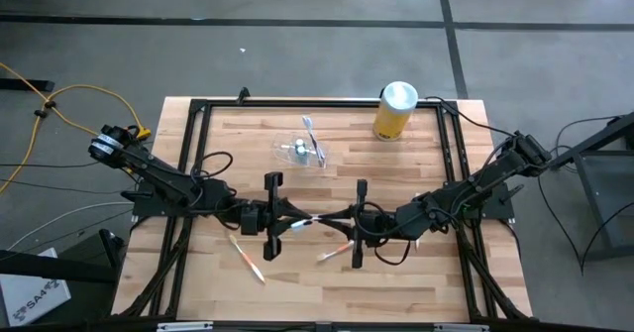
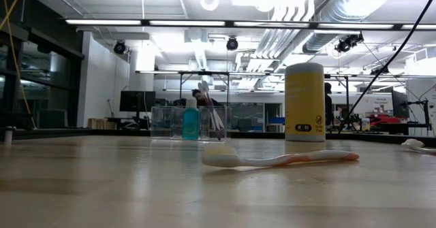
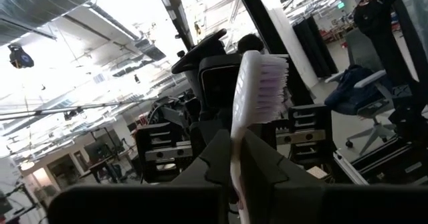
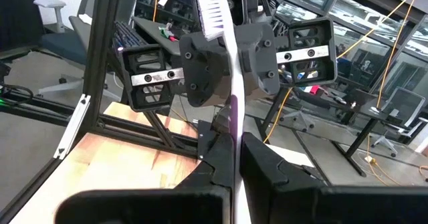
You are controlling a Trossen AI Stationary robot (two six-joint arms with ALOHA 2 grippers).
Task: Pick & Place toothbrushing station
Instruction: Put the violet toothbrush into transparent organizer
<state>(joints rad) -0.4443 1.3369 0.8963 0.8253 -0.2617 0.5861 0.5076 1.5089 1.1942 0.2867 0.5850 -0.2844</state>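
**Two pincers share one toothbrush at mid-desk**

Handover step, by my reading: the left pincer point(image 1: 293, 224) and right pincer point(image 1: 337, 218) meet tip to tip, both closed on one white, purple-bristled toothbrush point(image 3: 257, 83). The clear plastic cup-like toothbrushing station point(image 1: 301, 151) stands beyond them, near a yellow, white-lidded canister point(image 1: 395, 111) whose label is unreadable. Next, one pincer likely must release. Two orange-and-white toothbrushes point(image 1: 248, 259) lie nearby on the wooden desk point(image 1: 426, 282).

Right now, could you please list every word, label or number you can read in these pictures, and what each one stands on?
Yellow canister: a dark label low on its side, print too small to read.
White sheet on the floor at the table's left: dark letters, too blurred to read.
Nothing else carries legible text.
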